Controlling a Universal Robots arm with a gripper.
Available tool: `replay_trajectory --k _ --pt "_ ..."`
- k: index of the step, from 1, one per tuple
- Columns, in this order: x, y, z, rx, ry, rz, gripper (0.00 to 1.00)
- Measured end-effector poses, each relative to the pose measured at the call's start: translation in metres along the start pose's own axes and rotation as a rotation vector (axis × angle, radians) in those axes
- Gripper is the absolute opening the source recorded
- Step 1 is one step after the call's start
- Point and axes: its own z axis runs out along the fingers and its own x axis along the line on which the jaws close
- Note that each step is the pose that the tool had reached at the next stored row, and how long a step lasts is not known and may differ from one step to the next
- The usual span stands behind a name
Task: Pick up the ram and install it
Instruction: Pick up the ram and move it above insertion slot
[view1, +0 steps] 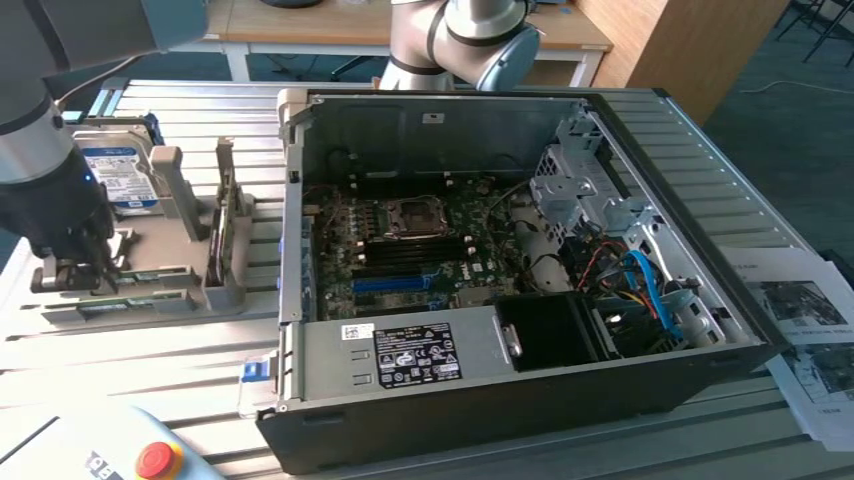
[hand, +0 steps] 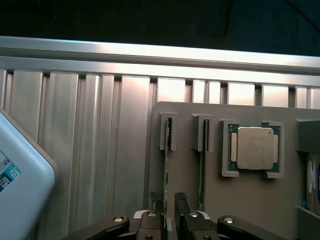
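The ram (hand: 166, 160) is a thin green stick standing on edge in a slot of the grey holder (hand: 240, 200). A second such stick (hand: 201, 170) stands in the slot beside it. My gripper (hand: 170, 222) hangs just above the first stick's near end, its jaws a narrow gap apart astride the stick's edge, and the stick still sits in its slot. In the exterior view my gripper (view1: 83, 262) is low over the holder (view1: 180, 225) at the exterior view's left, where the ram (view1: 150, 273) lies.
A square silver processor (hand: 255, 148) sits in the holder's pocket. A hard drive (view1: 118, 175) stands in the back part of the holder. The open computer case (view1: 441, 420) with blue memory slots (view1: 398, 283) lies to the exterior view's right. A pendant with a red button (view1: 158, 460) is near the front edge.
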Motion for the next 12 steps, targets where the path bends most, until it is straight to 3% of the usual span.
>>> replay_trajectory --k 7,12 --pt "0.0009 -0.0003 0.0 0.0001 -0.0001 0.0 0.24" --pt "0.0011 -0.0058 -0.0002 -0.0001 0.0 0.0 0.24"
